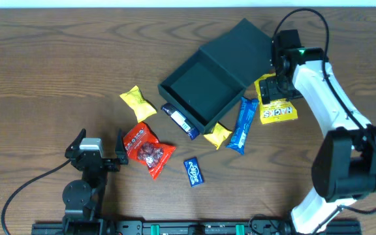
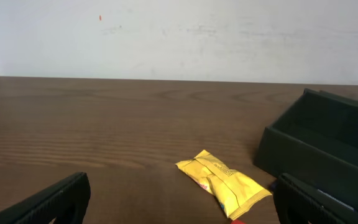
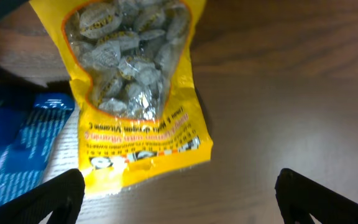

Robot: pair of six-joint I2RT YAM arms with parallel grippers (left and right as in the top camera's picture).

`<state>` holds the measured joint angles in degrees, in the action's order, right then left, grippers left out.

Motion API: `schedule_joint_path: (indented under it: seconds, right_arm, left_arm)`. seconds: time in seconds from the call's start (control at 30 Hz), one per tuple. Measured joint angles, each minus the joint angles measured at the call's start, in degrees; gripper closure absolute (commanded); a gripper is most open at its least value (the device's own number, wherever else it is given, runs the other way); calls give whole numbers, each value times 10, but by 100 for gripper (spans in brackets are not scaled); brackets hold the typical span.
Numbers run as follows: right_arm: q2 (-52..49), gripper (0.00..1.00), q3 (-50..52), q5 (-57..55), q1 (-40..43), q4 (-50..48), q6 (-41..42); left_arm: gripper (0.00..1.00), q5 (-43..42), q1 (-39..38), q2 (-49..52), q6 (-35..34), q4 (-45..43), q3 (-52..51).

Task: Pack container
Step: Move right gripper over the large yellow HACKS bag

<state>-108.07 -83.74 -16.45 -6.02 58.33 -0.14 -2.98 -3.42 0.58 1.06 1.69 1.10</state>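
Note:
The container [image 1: 201, 85] is a dark teal box standing open at the table's middle, with its lid [image 1: 243, 40] folded back to the far right. It also shows in the left wrist view [image 2: 328, 146]. It looks empty. My right gripper [image 1: 276, 83] is open and empty, just right of the box and above a yellow candy bag [image 1: 278, 108], which lies flat under it in the right wrist view [image 3: 132, 87]; the gripper [image 3: 179, 199] holds nothing. My left gripper [image 1: 101, 142] is open and empty at the front left. In its wrist view the gripper [image 2: 179, 208] faces a yellow packet [image 2: 225, 183].
Snacks lie loose around the box: a yellow packet [image 1: 138, 103], a red packet [image 1: 147, 149], a dark blue bar [image 1: 179, 121] against the box's front wall, a small yellow packet [image 1: 217, 136], a long blue packet [image 1: 243, 124] [image 3: 17, 143] and a small blue packet [image 1: 194, 172].

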Motion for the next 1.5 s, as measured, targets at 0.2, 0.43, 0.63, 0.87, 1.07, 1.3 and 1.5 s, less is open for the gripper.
schedule_joint_path:
  seconds: [0.2,0.43,0.63,0.87,1.07,1.3,1.5]
  right_arm:
    - [-22,1,-5,34,11,-60,-30]
    - [-37,1,-7,71,24,-88,-39]
    - [-73,1,-7,107,24,-87,-43]
    - [-73,1,-7,107,25,-111,-44]
    - [-90,1,-7,105,26,-111,-45]
    - [-122,1,-7,106,45,-115,-45]
    - [-123,13,-7,107,51,-115,-47]
  left_arm:
    - [5,0,0,0,0,0,0]
    - [5,0,0,0,0,0,0]
    - [5,0,0,0,0,0,0]
    - [5,0,0,0,0,0,0]
    - [5,0,0,0,0,0,0]
    - [5,0,0,0,0,0,0]
    - [5,0,0,0,0,0,0]
